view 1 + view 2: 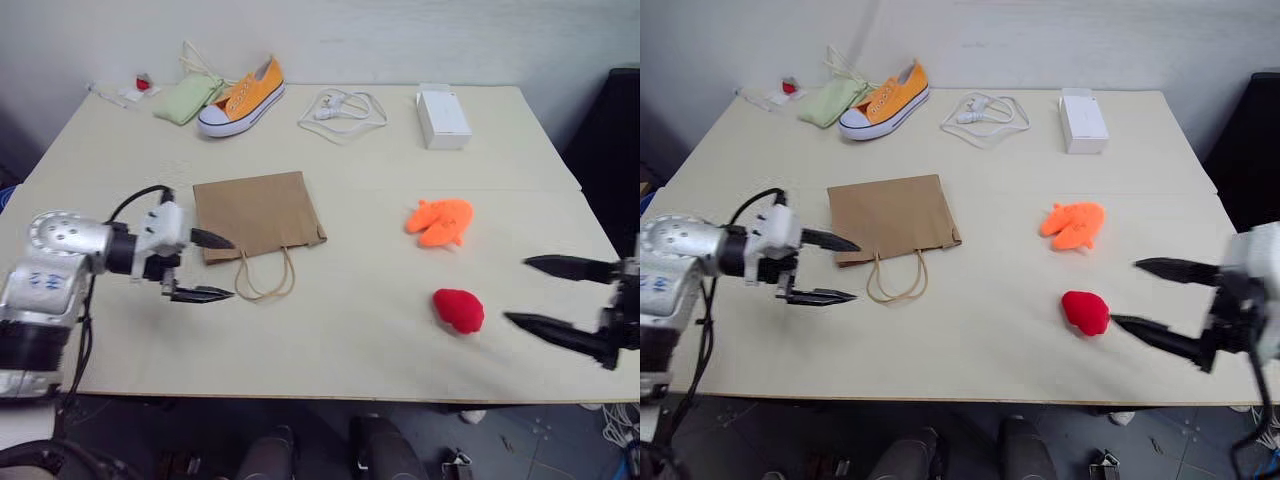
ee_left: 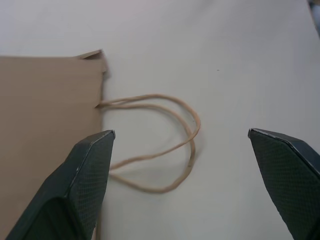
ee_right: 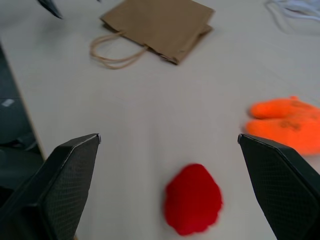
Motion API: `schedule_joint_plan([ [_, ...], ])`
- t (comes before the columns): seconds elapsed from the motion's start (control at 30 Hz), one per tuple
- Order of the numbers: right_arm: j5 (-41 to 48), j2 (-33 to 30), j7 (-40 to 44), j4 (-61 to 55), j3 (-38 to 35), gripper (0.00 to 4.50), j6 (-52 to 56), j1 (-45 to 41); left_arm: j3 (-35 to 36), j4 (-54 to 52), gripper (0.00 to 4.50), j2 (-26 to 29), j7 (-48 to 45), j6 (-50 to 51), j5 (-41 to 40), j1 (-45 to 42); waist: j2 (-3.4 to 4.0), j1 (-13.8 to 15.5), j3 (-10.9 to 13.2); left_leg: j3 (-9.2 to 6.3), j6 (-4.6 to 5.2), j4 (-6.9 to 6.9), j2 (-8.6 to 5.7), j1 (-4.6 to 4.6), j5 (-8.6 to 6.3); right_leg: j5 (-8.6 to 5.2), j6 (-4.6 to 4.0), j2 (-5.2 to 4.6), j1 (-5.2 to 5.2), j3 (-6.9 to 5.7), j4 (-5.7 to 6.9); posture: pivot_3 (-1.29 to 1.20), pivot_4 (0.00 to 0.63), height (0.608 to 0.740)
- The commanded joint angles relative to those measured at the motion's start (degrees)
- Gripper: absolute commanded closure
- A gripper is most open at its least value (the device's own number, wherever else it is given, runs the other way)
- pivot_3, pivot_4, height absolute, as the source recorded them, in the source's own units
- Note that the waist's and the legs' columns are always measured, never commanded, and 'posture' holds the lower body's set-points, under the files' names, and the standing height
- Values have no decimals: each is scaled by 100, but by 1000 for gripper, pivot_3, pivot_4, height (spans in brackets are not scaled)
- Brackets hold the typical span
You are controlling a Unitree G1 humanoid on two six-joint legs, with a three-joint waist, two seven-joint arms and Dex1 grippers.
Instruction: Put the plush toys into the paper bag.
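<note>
A: What is lying on the table (image 1: pixel 330 350), and how much open room is there?

B: A brown paper bag (image 1: pixel 258 214) is lying flat left of centre, its mouth and two cord handles (image 1: pixel 266 276) pointing toward the near edge. Right of centre, an orange plush toy (image 1: pixel 440 221) is sitting on bare tabletop, and a red plush toy (image 1: pixel 459 310) is resting nearer the front edge, well apart from the bag. A wide bare strip is running between the bag and the toys, and more open surface is lying along the near edge.

A: And the far edge?

B: An orange sneaker (image 1: pixel 243 97), a pale green pouch (image 1: pixel 186 100), a coiled white cable (image 1: pixel 343 111) and a white box (image 1: pixel 442 118) are lining it, all well away from the toys.

A: How are the arms posing?

B: The left gripper (image 1: pixel 211 266) is reaching in from the left side, pointing rightward, its fingers spread wide and holding nothing; the upper fingertip is hanging over the bag's left edge, the lower one just beside the handles. The right gripper (image 1: pixel 535 292) is coming in from the right side, pointing leftward toward the red toy, fingers also spread wide and empty, the lower tip near the toy but apart from it
</note>
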Motion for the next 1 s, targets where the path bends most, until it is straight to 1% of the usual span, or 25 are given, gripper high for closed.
schedule_joint_plan([
  [0.03, 175, 7, -572, -440, 534, 0, -57, -469, -385, 760, 7, -340, 23, -1031, 642, -518, -1, 4, 0, 0, 0, 4, 0, -3, 0, 0, 0, 0, -2, 0, 0, 0, 150, 740],
  [0.17, 384, 76, -932, -661, 943, 0, -49, -767, -558, 1319, 7, -790, -223, -1529, 718, -954, -8, 44, 2, -6, 4, 16, -1, -11, -2, 1, 2, -2, -2, -4, -2, 0, 150, 740],
  [0.2, 414, 83, -994, -694, 1000, 0, -55, -788, -585, 1451, 410, -863, -244, -1650, 759, -1042, -9, 52, 3, -8, 4, 15, -1, -13, -2, 1, 2, -2, -2, -6, 0, 0, 150, 740],
  [0.27, 391, 102, -1109, -739, 1094, 0, -88, -779, -635, 1673, 915, -961, -338, -1850, 819, -1180, -9, 77, 2, -8, 6, 17, -1, -18, -3, 1, 3, -3, -5, -7, -1, 0, 150, 740],
  [0.37, 317, 153, -1214, -789, 1151, 0, -163, -664, -691, 1946, 1839, -1006, -460, -2127, 938, -1294, -13, 107, 2, -8, 7, 18, -1, -18, -3, 2, 3, -3, -4, -8, -1, 0, 150, 740],
  [0.47, 293, 190, -1283, -819, 1152, 0, -205, -583, -677, 2148, 2878, -1027, -555, -2238, 978, -1368, -13, 110, 2, -7, 7, 18, -1, -17, -3, 2, 3, -3, -4, -7, 0, 0, 150, 740],
  [0.63, 306, 234, -1360, -819, 1149, 0, -248, -533, -709, 2163, 4397, -1024, -719, -2208, 988, -1369, -16, 121, 1, -8, 7, 22, -1, -17, -3, 2, 3, -3, -3, -7, 1, 0, 150, 740],
  [0.73, 279, 226, -1367, -771, 1152, 0, -285, -501, -657, 2090, 4397, -1020, -755, -2058, 887, -1393, -17, 121, 1, -8, 8, 22, -1, -17, -4, 2, 3, -3, -3, -7, 2, 0, 150, 740],
  [0.83, 223, 257, -1367, -740, 1170, 0, -316, -430, -598, 2082, 3854, -960, -946, -1990, 743, -1444, -18, 121, 1, -8, 8, 23, -1, -17, -4, 2, 3, -3, -3, -7, 3, 0, 150, 740],
  [1.0, 197, 308, -1383, -801, 1185, 0, -352, -339, -740, 1946, 2303, -811, -1136, -1973, 643, -1492, -19, 113, 1, -8, 8, 23, -1, -16, -4, 2, 3, -3, -3, -7, 4, 0, 150, 740],
])
